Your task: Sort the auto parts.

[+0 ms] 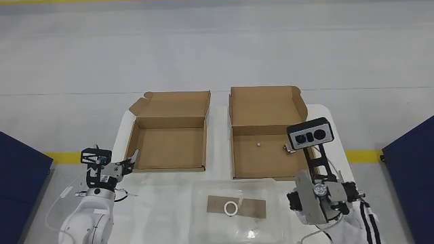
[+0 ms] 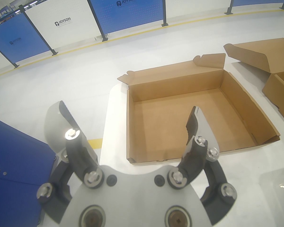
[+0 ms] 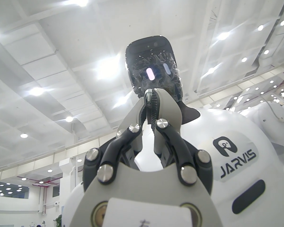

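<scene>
The right gripper (image 3: 150, 99) is pointed upward, its fingers clenched on a small metal part (image 3: 148, 94). The left gripper (image 2: 128, 108) is held just beside the left box (image 2: 170, 124), fingers released. A white ring (image 1: 231, 208) is seen on a cardboard strip (image 1: 254, 205) on the desk (image 1: 169, 190), near the right box (image 1: 264, 164).

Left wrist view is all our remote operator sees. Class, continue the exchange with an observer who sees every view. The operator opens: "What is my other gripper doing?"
Observer: The right gripper points up toward the ceiling, shut on a small metal part.
Operator: Is anything inside the second box?
Observer: Yes. The box on the robot's right has a small pale part on its floor.
Operator: Anything loose on the table?
Observer: A white ring lies on a brown cardboard strip near the robot's edge.
</scene>
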{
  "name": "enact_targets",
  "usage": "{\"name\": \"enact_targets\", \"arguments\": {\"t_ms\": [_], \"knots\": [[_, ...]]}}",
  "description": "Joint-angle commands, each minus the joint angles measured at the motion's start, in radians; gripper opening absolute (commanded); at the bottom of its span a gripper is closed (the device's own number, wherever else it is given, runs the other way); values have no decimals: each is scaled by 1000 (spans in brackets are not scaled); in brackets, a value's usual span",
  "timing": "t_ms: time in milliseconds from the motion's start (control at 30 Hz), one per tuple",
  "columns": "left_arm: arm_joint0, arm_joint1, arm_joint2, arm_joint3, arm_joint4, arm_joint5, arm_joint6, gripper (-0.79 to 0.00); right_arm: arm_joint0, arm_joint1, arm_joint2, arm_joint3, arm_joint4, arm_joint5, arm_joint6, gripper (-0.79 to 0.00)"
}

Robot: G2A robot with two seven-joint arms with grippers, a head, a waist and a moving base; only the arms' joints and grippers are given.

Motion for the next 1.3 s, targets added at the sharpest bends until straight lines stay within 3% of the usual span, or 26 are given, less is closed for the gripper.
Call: {"name": "enact_targets", "arguments": {"t_ms": [0, 200, 400, 567, 833, 900, 1033, 1267], "knots": [[0, 0, 0, 0, 0, 0, 0, 0, -13, 2, 32, -6, -50, 23, -9, -785], [0, 0, 0, 0, 0, 0, 0, 0, -81, 24, 200, -15, -235, 141, -20, -785], [0, 0, 0, 0, 0, 0, 0, 0, -191, 53, 449, -46, -512, 268, 0, -785], [0, 0, 0, 0, 0, 0, 0, 0, -283, 66, 629, -88, -686, 302, 55, -785], [0, 0, 0, 0, 0, 0, 0, 0, -283, 66, 629, -88, -686, 302, 55, -785], [0, 0, 0, 0, 0, 0, 0, 0, -278, 73, 643, -103, -859, 348, 54, -785], [0, 0, 0, 0, 0, 0, 0, 0, -264, 81, 632, -108, -1045, 462, 41, -785], [0, 0, 0, 0, 0, 0, 0, 0, -197, 94, 587, -81, -1262, 602, 46, -785]]}}
